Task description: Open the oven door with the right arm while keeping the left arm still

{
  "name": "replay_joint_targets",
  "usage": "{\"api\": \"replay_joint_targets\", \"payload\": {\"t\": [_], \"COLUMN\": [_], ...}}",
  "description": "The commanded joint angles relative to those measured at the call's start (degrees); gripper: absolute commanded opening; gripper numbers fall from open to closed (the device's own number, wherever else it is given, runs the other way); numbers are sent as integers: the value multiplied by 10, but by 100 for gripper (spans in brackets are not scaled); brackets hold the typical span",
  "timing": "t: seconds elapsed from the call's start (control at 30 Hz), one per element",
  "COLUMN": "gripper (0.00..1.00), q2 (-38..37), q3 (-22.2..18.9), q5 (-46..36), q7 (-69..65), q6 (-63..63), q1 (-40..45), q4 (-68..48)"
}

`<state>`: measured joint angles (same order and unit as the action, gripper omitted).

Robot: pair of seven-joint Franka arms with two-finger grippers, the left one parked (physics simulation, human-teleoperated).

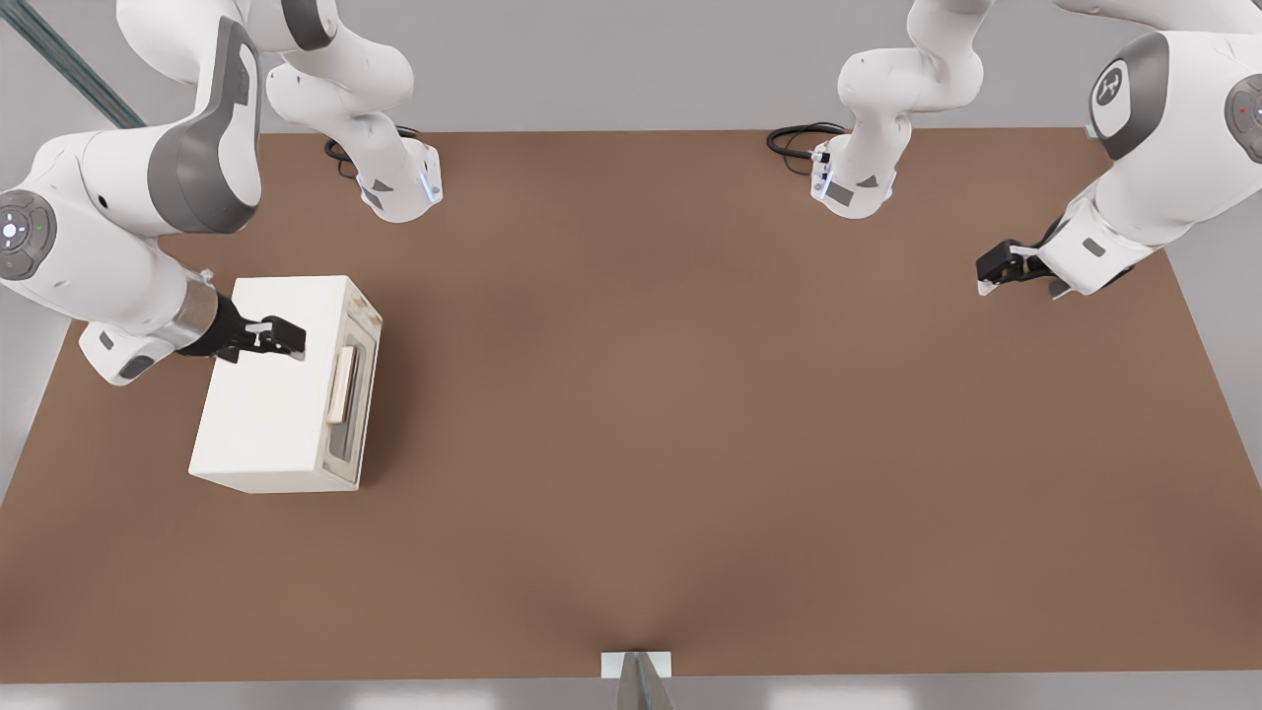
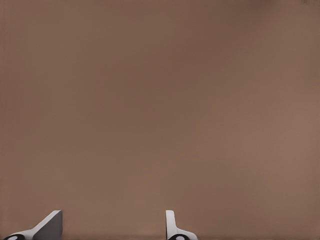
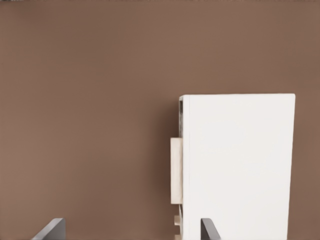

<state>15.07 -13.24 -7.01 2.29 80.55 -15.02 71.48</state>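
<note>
Black two-finger gripper (image 1: 296, 345), jaws apart, hovers over the cream-white box oven (image 1: 266, 394) at the front view's left; the narrow glass-windowed oven door (image 1: 353, 394) looks shut. Approach underway; next, fingers must straddle the tan bar handle (image 1: 341, 385).

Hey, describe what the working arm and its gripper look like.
The right arm is glossy white with dark grey joint bands, a round grey button cap with a small lit centre, and a metallic wrist collar. Its gripper, above the oven top, is small and black with two fingers and a white clip. The fingers look dark grey in the right wrist view, set apart.
</note>
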Motion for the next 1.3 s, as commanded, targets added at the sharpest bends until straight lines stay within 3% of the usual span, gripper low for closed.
{"api": "replay_joint_targets", "payload": {"t": [0.0, 0.07, 0.1, 0.13, 0.2, 0.27, 0.33, 0.37, 0.5, 0.83, 1.27], "gripper": [100, 100, 100, 21, 21, 21, 21, 21, 21, 21, 21], "q2": [-1, 21, 68, 133, 211, 230, 248, 250, 249, 241, 194], "q3": [-1, 5, 3, 4, -4, -5, -3, -9, -23, -23, -20], "q5": [1, 8, 67, 148, 166, 215, 348, 365, 363, 402, 407], "q7": [-11, -9, 0, 45, 108, 112, 118, 121, 208, 196, 206], "q6": [9, 0, -7, -70, -98, -81, -77, -77, -150, 0, 14], "q1": [0, -21, -79, -161, -204, -213, -219, -216, -227, -198, -195], "q4": [1, 9, -6, -64, -93, -93, -95, -94, -79, 53, 158]}}
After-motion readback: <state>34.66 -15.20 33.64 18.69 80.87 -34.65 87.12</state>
